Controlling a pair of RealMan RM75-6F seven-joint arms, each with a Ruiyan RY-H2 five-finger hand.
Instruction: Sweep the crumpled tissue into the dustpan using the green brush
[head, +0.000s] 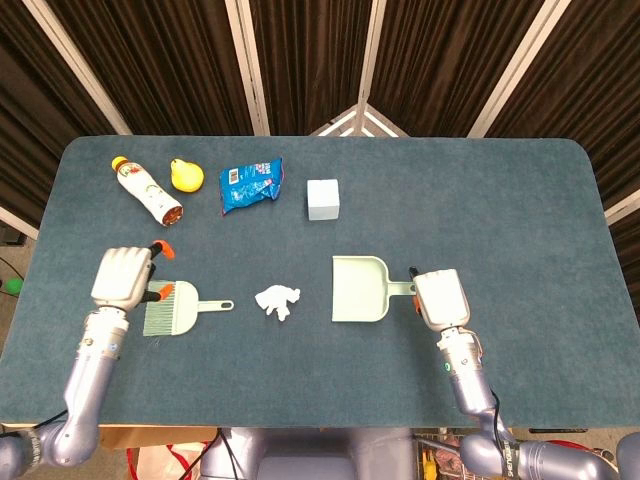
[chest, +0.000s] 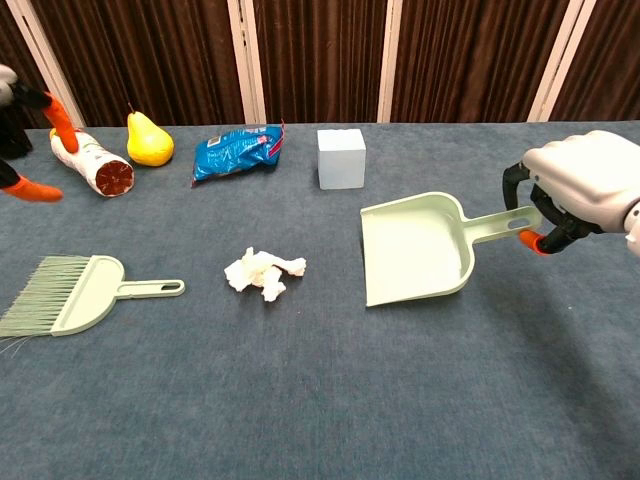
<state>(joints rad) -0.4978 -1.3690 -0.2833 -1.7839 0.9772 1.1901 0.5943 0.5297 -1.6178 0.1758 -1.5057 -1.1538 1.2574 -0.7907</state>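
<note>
The pale green brush (head: 176, 308) (chest: 75, 300) lies flat at the table's left, bristles pointing left. The crumpled white tissue (head: 277, 300) (chest: 262, 274) sits between it and the dustpan (head: 360, 290) (chest: 418, 248). My right hand (head: 441, 298) (chest: 585, 190) grips the dustpan's handle and holds the pan lifted off the table, tilted. My left hand (head: 124, 273) (chest: 25, 125) hovers above the brush's bristle end with fingers spread, holding nothing; only its orange fingertips show in the chest view.
Along the far left edge lie a tipped bottle (head: 147, 191), a yellow pear (head: 185, 175) and a blue snack bag (head: 250, 183). A pale cube (head: 323, 199) stands behind the dustpan.
</note>
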